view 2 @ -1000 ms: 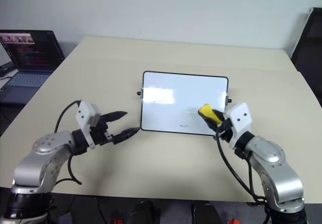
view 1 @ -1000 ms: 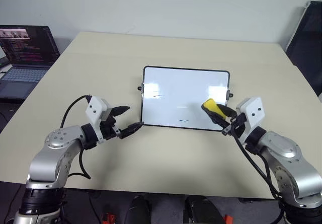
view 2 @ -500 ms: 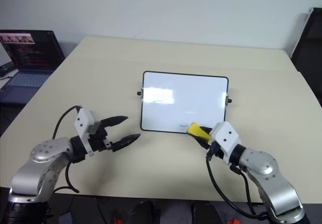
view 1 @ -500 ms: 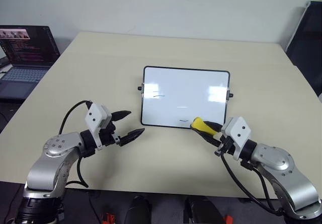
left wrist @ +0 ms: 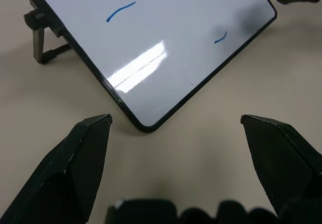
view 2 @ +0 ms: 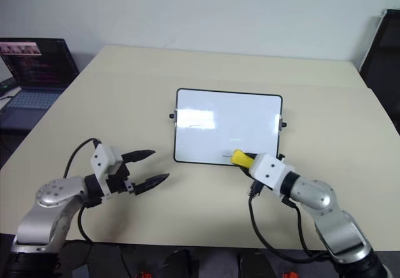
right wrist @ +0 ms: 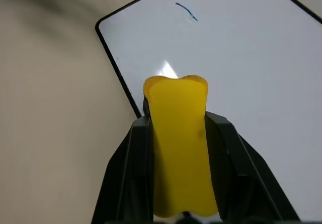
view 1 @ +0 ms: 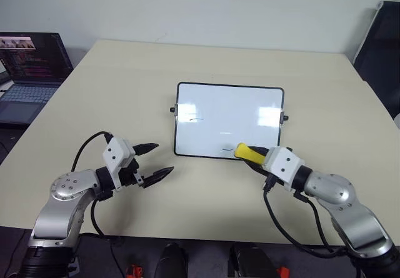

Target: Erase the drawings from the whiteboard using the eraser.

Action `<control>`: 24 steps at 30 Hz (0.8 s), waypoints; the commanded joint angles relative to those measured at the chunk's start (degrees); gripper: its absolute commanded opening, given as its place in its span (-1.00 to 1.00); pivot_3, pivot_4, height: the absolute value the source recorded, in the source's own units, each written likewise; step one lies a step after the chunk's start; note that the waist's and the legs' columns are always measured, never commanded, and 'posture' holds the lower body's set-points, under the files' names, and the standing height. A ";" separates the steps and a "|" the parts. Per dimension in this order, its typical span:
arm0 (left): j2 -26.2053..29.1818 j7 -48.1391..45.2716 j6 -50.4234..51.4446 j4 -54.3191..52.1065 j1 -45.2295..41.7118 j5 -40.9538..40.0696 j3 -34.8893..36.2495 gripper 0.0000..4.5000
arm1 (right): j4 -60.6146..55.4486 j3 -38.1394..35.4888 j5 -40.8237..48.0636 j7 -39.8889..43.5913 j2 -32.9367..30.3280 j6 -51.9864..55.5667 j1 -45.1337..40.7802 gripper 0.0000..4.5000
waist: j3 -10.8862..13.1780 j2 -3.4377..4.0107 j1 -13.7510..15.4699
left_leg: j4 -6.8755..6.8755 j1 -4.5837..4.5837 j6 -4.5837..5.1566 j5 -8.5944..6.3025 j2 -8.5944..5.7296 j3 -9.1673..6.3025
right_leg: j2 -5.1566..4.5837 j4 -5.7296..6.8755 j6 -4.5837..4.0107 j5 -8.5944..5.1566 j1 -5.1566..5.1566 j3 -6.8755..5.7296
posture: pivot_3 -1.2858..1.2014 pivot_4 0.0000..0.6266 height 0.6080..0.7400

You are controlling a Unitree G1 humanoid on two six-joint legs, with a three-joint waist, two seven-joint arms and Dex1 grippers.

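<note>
- The whiteboard (view 1: pixel 229 122) stands propped at a slant near the middle of a beige table (view 1: pixel 206 59), its long axis running across the table from the robot's left to its right, with a small black knob on each short side.
- The drawings (left wrist: pixel 121 11) are thin blue strokes: one short curved line toward the board's left end, and a smaller dash (left wrist: pixel 220 37) close to the near long edge.
- No brand mark or readable writing shows on the board or on the eraser.
- The eraser (view 1: pixel 249 154), a bright yellow block, is pinched between the black fingers of the right gripper (right wrist: pixel 178 153); its long axis runs in line with those fingers, and its free end points toward the board's left end, hanging over the near long edge just beside the small dash.
- The left gripper (view 1: pixel 153 162) hovers over bare table off the board's near left corner, its two fingers spread wide with nothing between them and aimed at that corner.
- A laptop (view 1: pixel 31 65) with a lit screen sits beyond the table's far left edge; its on-screen text is too small to read.
</note>
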 commanded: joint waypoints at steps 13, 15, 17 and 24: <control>1.44 -7.88 -4.57 3.31 -8.79 1.53 -5.13 1.00 | 16.26 12.73 -16.72 0.10 7.87 -0.55 -18.49 -0.52 | 0.01 0.02 0.10 | -0.01 -0.01 0.00 0.00 0.00 -0.01 | 0.01 0.03 0.28 0.19 0.01 -0.04 | 0.03 -0.52 1.00; 1.10 -7.48 -3.37 2.33 -9.85 1.17 -5.54 1.00 | 17.68 13.03 -18.67 0.79 7.00 -0.64 -18.84 -0.52 | 0.01 0.02 0.22 | -0.02 -0.01 0.00 0.00 0.00 -0.02 | 0.01 0.03 0.20 0.24 0.01 -0.05 | 0.03 -0.52 1.00; 0.96 -7.22 -2.79 1.95 -10.42 0.99 -5.80 1.00 | 18.48 13.22 -20.37 1.43 5.94 -1.44 -18.76 -0.52 | 0.02 0.03 0.23 | -0.05 -0.01 0.00 0.00 0.00 -0.03 | 0.01 0.03 0.19 0.24 0.01 -0.07 | 0.03 -0.52 1.00; 0.49 -6.06 -0.80 2.17 -12.89 0.58 -5.89 1.00 | 19.19 13.86 -23.30 2.28 3.98 -5.30 -17.41 -0.53 | 0.01 0.02 0.23 | 0.05 0.00 0.00 0.00 0.00 -0.04 | 0.01 0.05 0.32 0.19 0.06 -0.08 | 0.03 -0.52 1.00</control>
